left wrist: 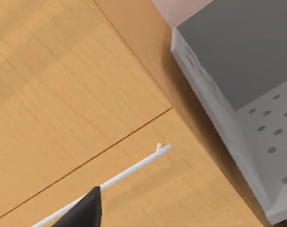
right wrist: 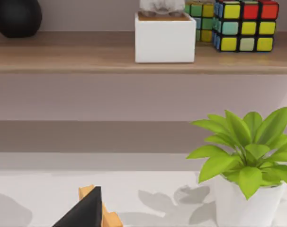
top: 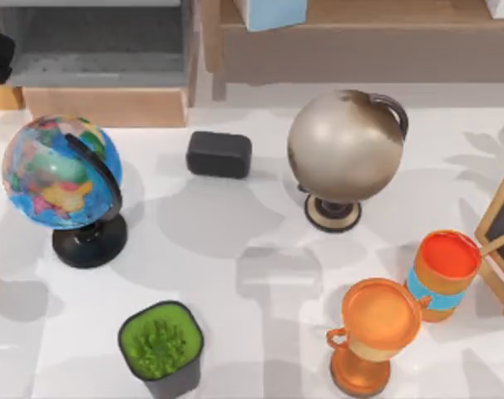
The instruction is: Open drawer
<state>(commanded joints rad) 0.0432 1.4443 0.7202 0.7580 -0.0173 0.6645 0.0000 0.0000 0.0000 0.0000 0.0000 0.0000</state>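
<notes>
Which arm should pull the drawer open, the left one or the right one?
Left, most likely. The left gripper sits right by the thin white handle on the wooden drawer front. The right gripper faces a shelf and a potted plant instead.

Lighting is bright and even. Soft overlapping grey shadows fall on the white table (top: pixel 260 249) beneath each globe (top: pixel 61 170) and beside the plant (right wrist: pixel 243 146). A mild sheen marks the grey globe (top: pixel 343 145)
</notes>
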